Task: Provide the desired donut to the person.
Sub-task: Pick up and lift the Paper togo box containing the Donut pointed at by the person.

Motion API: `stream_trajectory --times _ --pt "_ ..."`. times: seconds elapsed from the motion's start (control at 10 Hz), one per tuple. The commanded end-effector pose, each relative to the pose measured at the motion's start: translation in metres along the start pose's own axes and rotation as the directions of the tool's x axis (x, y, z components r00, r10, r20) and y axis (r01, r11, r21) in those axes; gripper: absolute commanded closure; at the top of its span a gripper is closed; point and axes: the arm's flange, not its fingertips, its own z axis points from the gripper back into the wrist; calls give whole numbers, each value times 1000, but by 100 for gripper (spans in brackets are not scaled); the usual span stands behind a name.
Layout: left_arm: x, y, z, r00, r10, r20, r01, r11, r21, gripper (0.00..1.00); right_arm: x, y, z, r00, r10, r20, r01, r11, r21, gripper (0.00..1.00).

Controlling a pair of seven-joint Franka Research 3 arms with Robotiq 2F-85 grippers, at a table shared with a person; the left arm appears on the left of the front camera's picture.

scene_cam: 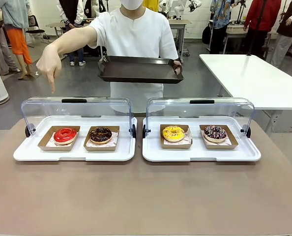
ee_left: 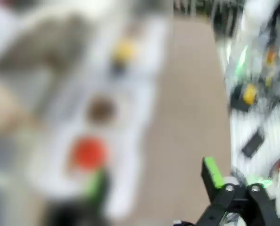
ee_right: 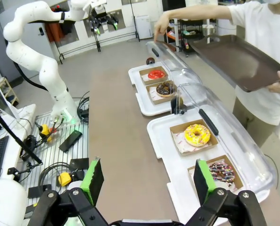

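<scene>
one of four, the red donut (scene_cam: 65,134) sits at lower left of the front view, below the person's pointing hand (scene_cam: 50,66). likely light, soft, sticky-glazed, easily dented: better to pinch its stiff cardboard tray (scene_cam: 43,142) by the rim. no writing is readable. left gripper (ee_right: 104,24) and right gripper (ee_right: 147,181) fingers stand apart, empty.

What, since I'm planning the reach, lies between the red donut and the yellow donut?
Front view: the chocolate donut in its cardboard tray, then the white trays' adjoining rims.
</scene>
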Motion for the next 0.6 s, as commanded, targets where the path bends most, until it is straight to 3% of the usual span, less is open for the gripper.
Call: stream_trajectory --times 0.0,0.2,0.5 --pt "12 -9 -39 933 -177 -312 168 984 -56 0 0 0 2 1000 1 10 -1 1000 4 0" --pt "5 -8 -86 835 -262 -485 242 965 -105 0 0 0 2 1000 1 10 -1 1000 4 0" --pt "-19 1 -140 794 -287 -536 242 958 -155 0 0 0 2 1000 1 10 -1 1000 4 0"
